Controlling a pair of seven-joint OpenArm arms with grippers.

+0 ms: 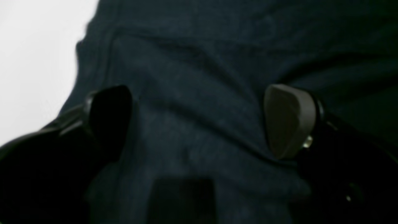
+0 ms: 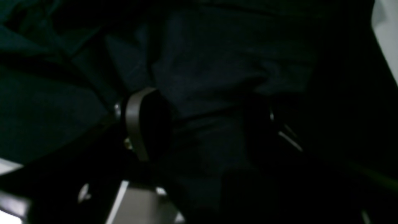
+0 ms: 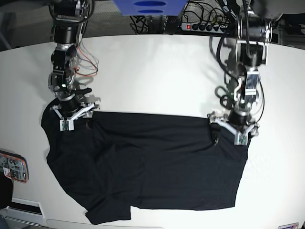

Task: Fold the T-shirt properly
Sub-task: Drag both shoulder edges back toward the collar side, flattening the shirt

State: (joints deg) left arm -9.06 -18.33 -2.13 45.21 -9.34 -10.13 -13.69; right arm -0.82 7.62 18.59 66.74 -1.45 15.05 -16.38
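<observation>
Left gripper (image 1: 199,124) wide open over T-shirt (image 3: 152,162); right gripper (image 2: 202,124) likewise, gripping nothing.

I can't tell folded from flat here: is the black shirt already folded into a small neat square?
No, the T-shirt lies spread wide across the white table, with a sleeve sticking out at the bottom in the base view.

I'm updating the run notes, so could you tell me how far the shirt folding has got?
Done: the T-shirt lies spread across the table, its far edge looking folded over. In hand: the left claw and right claw sit open at its far corners, cloth between their fingers. Left: the remaining folds; one sleeve is still splayed.
</observation>
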